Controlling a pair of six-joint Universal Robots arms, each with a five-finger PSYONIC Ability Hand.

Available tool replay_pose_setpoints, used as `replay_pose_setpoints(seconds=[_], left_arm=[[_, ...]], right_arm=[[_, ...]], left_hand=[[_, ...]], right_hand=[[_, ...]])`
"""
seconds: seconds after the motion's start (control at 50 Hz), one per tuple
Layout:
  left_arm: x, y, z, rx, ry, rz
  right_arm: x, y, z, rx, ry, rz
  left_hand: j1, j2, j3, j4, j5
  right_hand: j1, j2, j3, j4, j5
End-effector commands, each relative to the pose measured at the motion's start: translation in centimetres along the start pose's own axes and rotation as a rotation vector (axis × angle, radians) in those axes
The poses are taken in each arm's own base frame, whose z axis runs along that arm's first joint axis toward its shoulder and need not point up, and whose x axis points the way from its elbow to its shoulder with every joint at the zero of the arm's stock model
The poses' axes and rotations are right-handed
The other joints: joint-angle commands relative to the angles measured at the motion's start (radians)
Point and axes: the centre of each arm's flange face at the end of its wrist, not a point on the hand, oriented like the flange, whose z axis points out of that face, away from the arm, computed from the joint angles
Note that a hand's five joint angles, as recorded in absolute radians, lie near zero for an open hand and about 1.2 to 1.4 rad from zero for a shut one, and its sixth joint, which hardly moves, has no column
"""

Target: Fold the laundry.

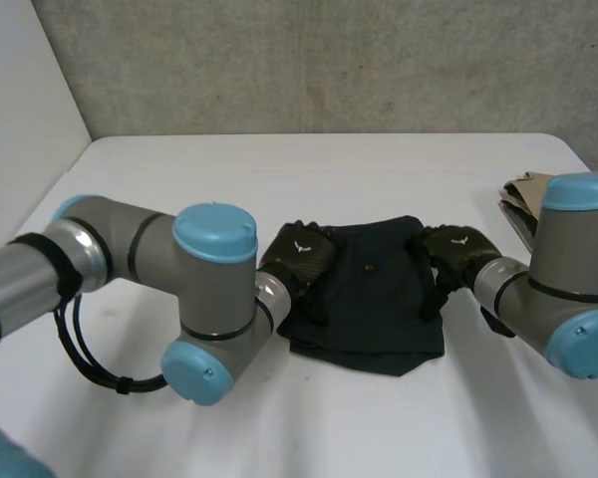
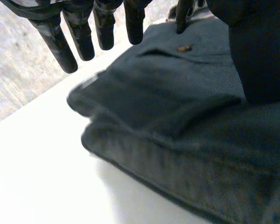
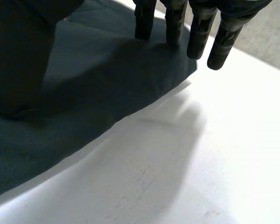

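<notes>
- Neither hand has a grip. If either one pushes sideways, I reckon the dark garment (image 1: 374, 289) slides or bunches and its fold springs open.
- It looks already folded: a compact, thick bundle with stacked edges and a small brown spot on top.
- It lies mid-table (image 1: 329, 169), with the left hand (image 1: 301, 257) at one edge and the right hand (image 1: 458, 251) at the other.
- Both have straight fingers. The right hand's fingertips (image 3: 144, 21) hover over the cloth and past its edge.

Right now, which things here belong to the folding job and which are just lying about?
In the job: dark folded garment, left hand at one side edge, right hand at the other.
Lying about: tan item behind the right arm.
</notes>
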Motion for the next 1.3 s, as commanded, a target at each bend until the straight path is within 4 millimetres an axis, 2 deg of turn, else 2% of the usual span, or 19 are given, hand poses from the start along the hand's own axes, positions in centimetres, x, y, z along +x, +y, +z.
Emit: replay_pose_setpoints(seconds=[0.02, 0.06, 0.08, 0.12, 0.2, 0.3, 0.36, 0.38, 0.42, 0.54, 0.7, 0.86, 0.98, 1.3], left_arm=[[-1.3, -5.9, -2.5, 0.158, -0.032, -0.024], [-1.8, -7.5, -3.2, 0.2, -0.04, -0.047], [-2.0, -8.2, -3.6, 0.217, -0.043, -0.06], [-2.5, -10.4, -4.9, 0.279, -0.028, -0.092], [-3.2, -13.1, -7.0, 0.345, 0.061, -0.106], [-3.4, -14.3, -9.2, 0.321, 0.19, -0.109], [-3.7, -14.2, -9.7, 0.286, 0.216, -0.13], [-3.8, -14.3, -9.9, 0.281, 0.215, -0.136], [-3.9, -14.1, -10.2, 0.262, 0.215, -0.151], [-3.8, -13.3, -10.5, 0.207, 0.217, -0.173], [-3.8, -12.5, -11.2, 0.173, 0.215, -0.182], [-3.6, -12.1, -11.6, 0.159, 0.217, -0.188], [-3.7, -12.0, -11.6, 0.157, 0.214, -0.191], [-3.7, -11.8, -11.6, 0.15, 0.216, -0.194]], right_arm=[[0.8, -3.2, -2.9, 0.119, 0.047, -0.009], [1.0, -4.1, -4.0, 0.161, 0.066, -0.017], [1.1, -4.8, -5.1, 0.195, 0.088, -0.025], [1.0, -5.3, -6.2, 0.223, 0.103, -0.035], [0.0, -5.1, -8.5, 0.229, 0.093, -0.045], [-1.3, -3.0, -9.7, 0.178, 0.061, -0.044], [-3.5, -1.8, -10.2, 0.161, 0.0, -0.059], [-4.8, -1.4, -10.4, 0.17, -0.034, -0.075], [-5.7, -1.1, -10.5, 0.187, -0.053, -0.087], [-7.6, 1.2, -9.4, 0.176, -0.097, -0.105], [-9.5, 3.0, -8.1, 0.156, -0.146, -0.134], [-9.1, 3.1, -6.3, 0.213, -0.06, -0.21], [-9.2, 3.7, -5.3, 0.198, -0.058, -0.239], [-9.1, 3.5, -3.4, 0.208, -0.048, -0.244]], left_hand=[[-0.016, -0.029, -0.035, -0.029, -0.047], [-0.016, -0.029, -0.035, -0.029, -0.047], [-0.016, -0.029, -0.035, -0.029, -0.047], [-0.016, -0.029, -0.035, -0.029, -0.047], [-0.016, -0.029, -0.035, -0.029, -0.047], [-0.016, -0.029, -0.035, -0.029, -0.047], [-0.016, -0.029, -0.035, -0.029, -0.047], [-0.016, -0.029, -0.035, -0.029, -0.047], [-0.016, -0.029, -0.035, -0.029, -0.047], [-0.016, -0.029, -0.035, -0.029, -0.047], [-0.016, -0.029, -0.035, -0.029, -0.047], [-0.016, -0.029, -0.035, -0.029, -0.047], [-0.016, -0.029, -0.035, -0.029, -0.047], [-0.016, -0.029, -0.035, -0.029, -0.047]], right_hand=[[-0.009, -0.043, -0.03, -0.058, -0.068], [-0.009, -0.043, -0.03, -0.058, -0.068], [-0.009, -0.043, -0.03, -0.058, -0.068], [-0.009, -0.043, -0.03, -0.058, -0.068], [-0.009, -0.043, -0.03, -0.058, -0.068], [-0.009, -0.043, -0.03, -0.058, -0.068], [-0.009, -0.043, -0.03, -0.058, -0.068], [-0.009, -0.043, -0.03, -0.058, -0.068], [-0.009, -0.043, -0.03, -0.058, -0.068], [-0.009, -0.043, -0.03, -0.058, -0.068], [-0.009, -0.043, -0.03, -0.058, -0.068], [-0.009, -0.043, -0.03, -0.058, -0.068], [-0.008, -0.042, -0.028, -0.057, -0.067], [0.406, 0.372, 0.385, 0.357, 0.347]])
